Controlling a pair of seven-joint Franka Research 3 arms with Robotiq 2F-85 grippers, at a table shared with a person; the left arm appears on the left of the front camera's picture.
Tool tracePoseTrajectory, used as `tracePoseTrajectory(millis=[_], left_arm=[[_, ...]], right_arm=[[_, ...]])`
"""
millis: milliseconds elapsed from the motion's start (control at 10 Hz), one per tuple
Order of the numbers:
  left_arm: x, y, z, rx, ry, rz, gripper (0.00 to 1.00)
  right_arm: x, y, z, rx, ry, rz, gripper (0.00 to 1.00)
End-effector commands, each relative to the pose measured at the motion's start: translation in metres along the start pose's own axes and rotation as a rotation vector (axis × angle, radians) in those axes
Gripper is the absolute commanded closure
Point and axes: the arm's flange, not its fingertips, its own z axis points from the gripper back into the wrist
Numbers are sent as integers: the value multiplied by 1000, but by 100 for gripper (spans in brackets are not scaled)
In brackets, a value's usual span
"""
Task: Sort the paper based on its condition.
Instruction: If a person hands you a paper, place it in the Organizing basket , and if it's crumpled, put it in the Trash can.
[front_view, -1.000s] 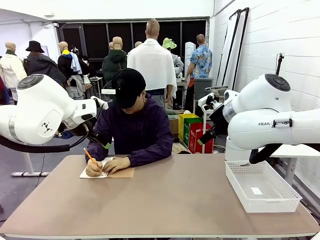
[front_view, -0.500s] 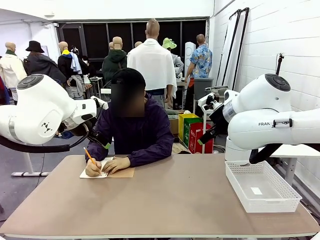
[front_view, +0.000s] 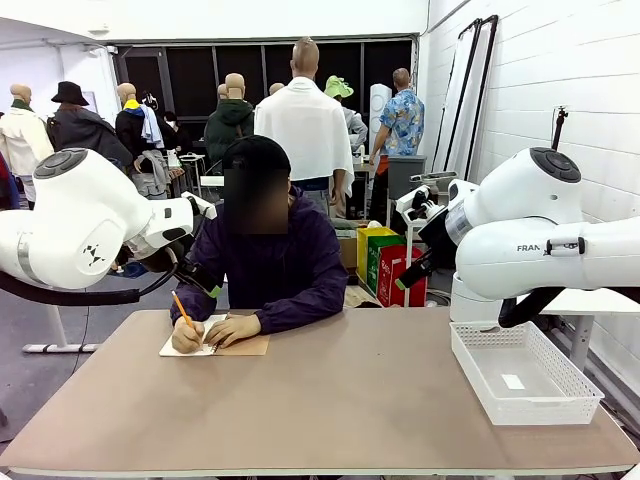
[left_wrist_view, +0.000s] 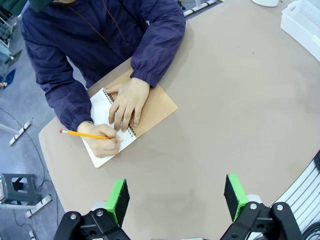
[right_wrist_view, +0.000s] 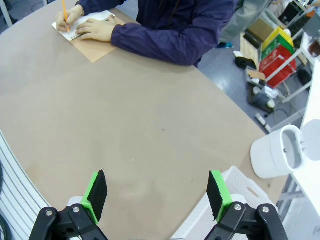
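Both grippers idle, high over the tabletop (front_view: 350, 400). Left gripper (left_wrist_view: 176, 189): jaws spread wide, nothing between them. Right gripper (right_wrist_view: 156, 181): same, released and empty.

The paper (left_wrist_view: 98, 106) is the white page of the open spiral notebook (left_wrist_view: 159, 106), at the far-left corner of the tabletop, right against the far edge. It looks bound at the spiral. Person's writing hand (front_view: 186, 337) with pencil (front_view: 180, 308) is on it, and the other hand (front_view: 232, 328) is pressing across page and brown cover.

Key relation: the notebook sits on the left arm's side, ahead of the left gripper and well apart from it. Its long axis runs roughly along the far edge, and reads diagonal in the left wrist view. Left arm is clearly nearer; the right would have to cross the whole tabletop.

Containers: one white lattice basket (front_view: 476, 382) at the right edge, near corner, on the right arm's side. Inside it is just one small white slip (front_view: 513, 381) on the floor; can't tell what it is.

My read: nothing to grab until the person frees a sheet.
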Motion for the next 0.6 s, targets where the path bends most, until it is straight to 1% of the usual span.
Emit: tracePoseTrajectory(millis=[0,500], left_arm=[[0,0,0,-7,0,-9,0],[0,0,0,-7,0,-9,0]], right_arm=[[0,0,0,3,0,-1,0],[0,0,0,3,0,-1,0]])
